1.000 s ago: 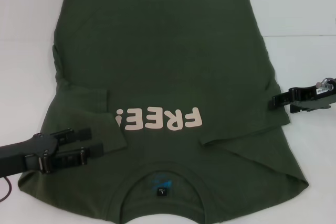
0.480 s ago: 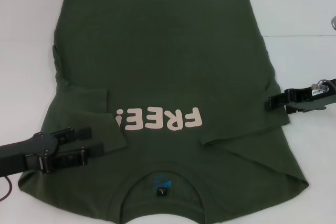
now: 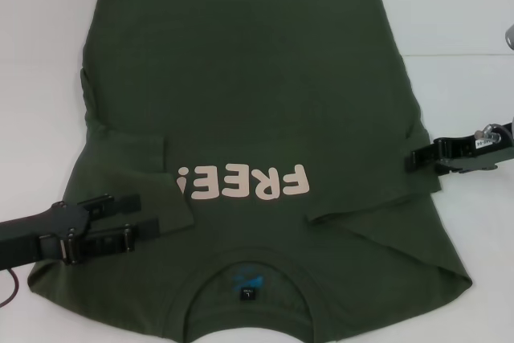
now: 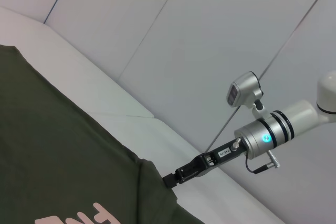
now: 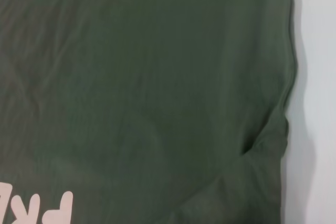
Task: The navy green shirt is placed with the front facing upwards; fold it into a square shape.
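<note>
The navy green shirt [image 3: 257, 94] lies flat on the white table, front up, with its pink "FREE!" lettering [image 3: 245, 183] and its collar [image 3: 249, 283] toward me. Both sleeves are folded inward. My left gripper [image 3: 132, 218] hovers open over the shirt's left shoulder, beside the folded left sleeve. My right gripper [image 3: 412, 157] sits at the shirt's right side edge with its fingers mostly open. In the left wrist view the right gripper [image 4: 171, 180] touches a small pucker in the edge; I cannot see whether cloth is between its fingers. The right wrist view shows only shirt cloth [image 5: 147, 87] and table.
The white table [image 3: 466, 22] shows bare on both sides of the shirt and beyond the hem. A table seam [image 3: 462, 55] runs off to the right. Pale wall panels [image 4: 210, 35] stand behind the table.
The right arm's wrist has drifted slightly left and toward me, with its tip staying at the shirt's edge. The left gripper and the shirt have barely moved.
</note>
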